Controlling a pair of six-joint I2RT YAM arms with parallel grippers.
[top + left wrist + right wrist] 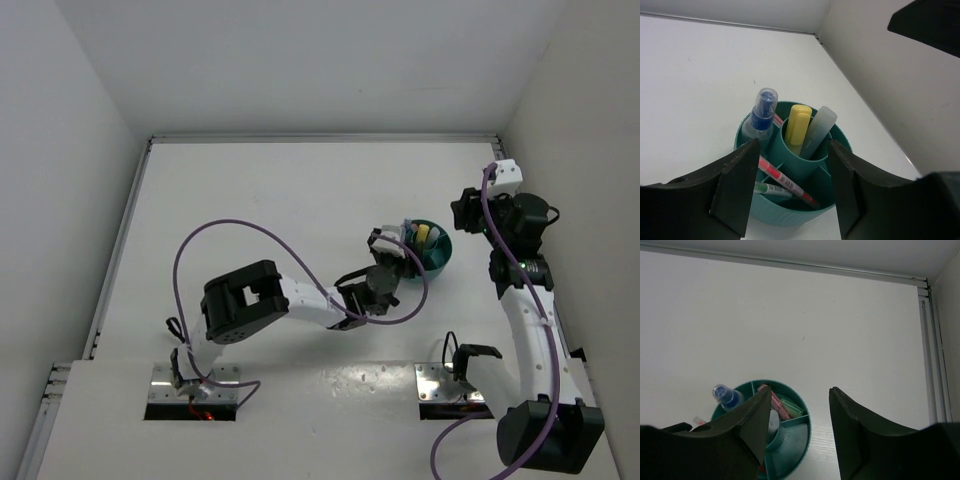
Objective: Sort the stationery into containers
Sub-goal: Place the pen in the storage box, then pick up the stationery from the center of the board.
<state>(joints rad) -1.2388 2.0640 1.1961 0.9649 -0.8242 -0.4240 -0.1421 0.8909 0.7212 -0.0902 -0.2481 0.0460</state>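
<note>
The round teal cup (pixel 432 252) with inner dividers stands right of the table's middle. Its centre tube holds a yellow highlighter (pixel 799 122) and a pale grey marker (pixel 820 127). A small clear bottle with a blue top (pixel 762 112) leans in an outer compartment. A pink pen (pixel 782 177) and a green-tipped pen (pixel 770 189) lie in the near compartment. Pink (pixel 779 405) and green sticks (pixel 791 406) lie in another. My left gripper (pixel 392 245) (pixel 792 150) hangs open just above the cup's near rim (pixel 790 212), holding nothing. My right gripper (pixel 468 214) (pixel 800 390) is open and empty, above and right of the cup (pixel 807 422).
White walls enclose the table on the left, back and right; the right wall (pixel 890 100) stands close beyond the cup. A metal rail (pixel 935 365) runs along the table's edge. The left arm's purple cable (pixel 230 228) loops over the table.
</note>
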